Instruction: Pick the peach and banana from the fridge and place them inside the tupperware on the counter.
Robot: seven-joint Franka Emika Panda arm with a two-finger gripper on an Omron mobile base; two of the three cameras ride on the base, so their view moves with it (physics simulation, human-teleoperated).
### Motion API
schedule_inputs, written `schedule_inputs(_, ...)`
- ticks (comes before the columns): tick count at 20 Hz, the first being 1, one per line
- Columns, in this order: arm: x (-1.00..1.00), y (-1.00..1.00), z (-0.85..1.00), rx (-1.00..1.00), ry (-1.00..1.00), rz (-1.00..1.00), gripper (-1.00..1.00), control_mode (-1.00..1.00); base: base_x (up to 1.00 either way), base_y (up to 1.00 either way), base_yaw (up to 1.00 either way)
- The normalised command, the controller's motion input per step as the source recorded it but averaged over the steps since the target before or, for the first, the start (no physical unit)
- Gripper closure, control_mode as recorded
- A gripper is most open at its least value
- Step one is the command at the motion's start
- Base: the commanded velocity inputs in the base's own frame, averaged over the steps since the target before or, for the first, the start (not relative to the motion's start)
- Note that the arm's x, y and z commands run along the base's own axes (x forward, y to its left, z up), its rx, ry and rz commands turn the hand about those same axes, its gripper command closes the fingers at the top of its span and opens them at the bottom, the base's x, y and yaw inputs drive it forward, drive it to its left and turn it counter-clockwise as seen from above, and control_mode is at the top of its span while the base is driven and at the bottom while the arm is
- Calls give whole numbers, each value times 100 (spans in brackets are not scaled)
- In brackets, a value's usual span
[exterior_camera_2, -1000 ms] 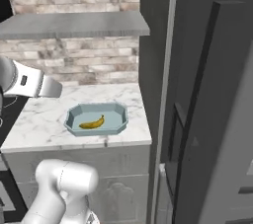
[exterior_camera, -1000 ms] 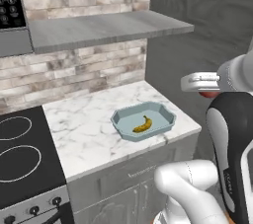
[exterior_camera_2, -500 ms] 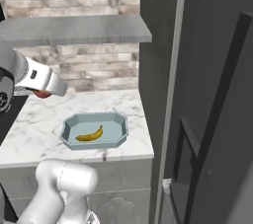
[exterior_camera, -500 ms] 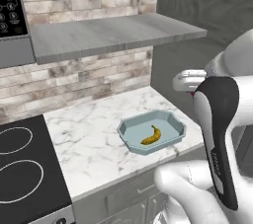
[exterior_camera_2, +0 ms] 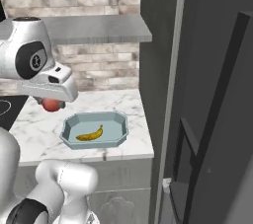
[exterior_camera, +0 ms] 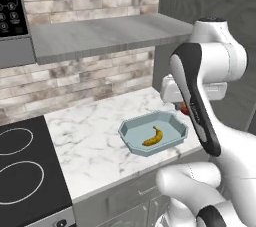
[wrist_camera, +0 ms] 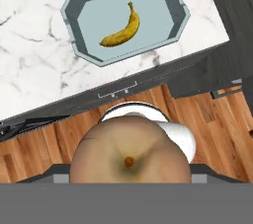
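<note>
My gripper [exterior_camera_2: 51, 102] is shut on the red-orange peach [exterior_camera_2: 50, 105], which also shows at the hand's underside [exterior_camera: 183, 108] and fills the bottom of the hand view [wrist_camera: 129, 155]. The peach hangs high, just on the near side of the counter's front edge. The light blue-grey tupperware [exterior_camera: 131, 142] [exterior_camera_2: 95, 115] [wrist_camera: 70, 10] sits on the white marble counter [exterior_camera: 90, 131] [wrist_camera: 29, 55]. A yellow banana [exterior_camera: 153, 137] [exterior_camera_2: 90, 135] [wrist_camera: 120, 28] lies inside it. The grey fridge [exterior_camera_2: 158, 45] stands right of the counter, its door [exterior_camera_2: 217, 119] swung open.
A black stovetop [exterior_camera: 22, 171] lies left of the counter. A grey shelf [exterior_camera: 100, 33] juts out over the counter below a brick wall. Grey cabinet fronts and wooden floor [wrist_camera: 207, 134] lie beneath the hand.
Both base views have shifted, so the base has moved. The hand with the peach now hangs nearer the tupperware than before. The banana lies as it did.
</note>
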Motion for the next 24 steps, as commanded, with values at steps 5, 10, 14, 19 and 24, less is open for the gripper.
schedule_inputs(5,4,10,-82,-3,1,0,100,-100,0,0,0)
schedule_inputs(10,29,1,-67,-2,0,0,100,-100,0,0,0)
schedule_inputs(14,56,0,-50,0,0,0,100,-100,0,0,0)
schedule_inputs(19,74,0,-40,0,1,0,100,-100,0,0,0)
schedule_inputs(24,76,2,-49,0,1,0,100,-100,0,0,0)
